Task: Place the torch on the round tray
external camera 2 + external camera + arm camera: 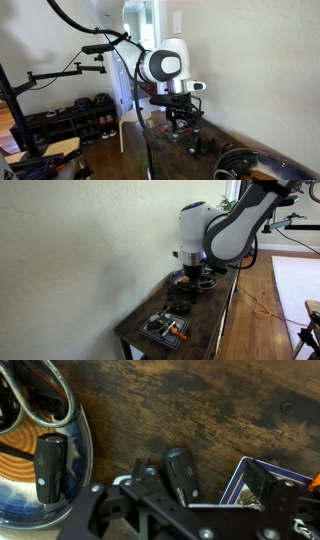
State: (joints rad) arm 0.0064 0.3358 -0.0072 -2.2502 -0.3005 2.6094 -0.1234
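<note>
Your end effector [163,472] sits at the lower centre of the wrist view. Its fingers are spread wide apart, over a black object on the worktop [200,400]. The torch [52,465] lies at the left, inside the round tray [85,460], apart from the fingers.

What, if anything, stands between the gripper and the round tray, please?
Nothing visible. In the wrist view, only wooden tabletop separates the gripper from the round tray. The rectangular tray sits on the gripper's other side, out of the way.
</note>
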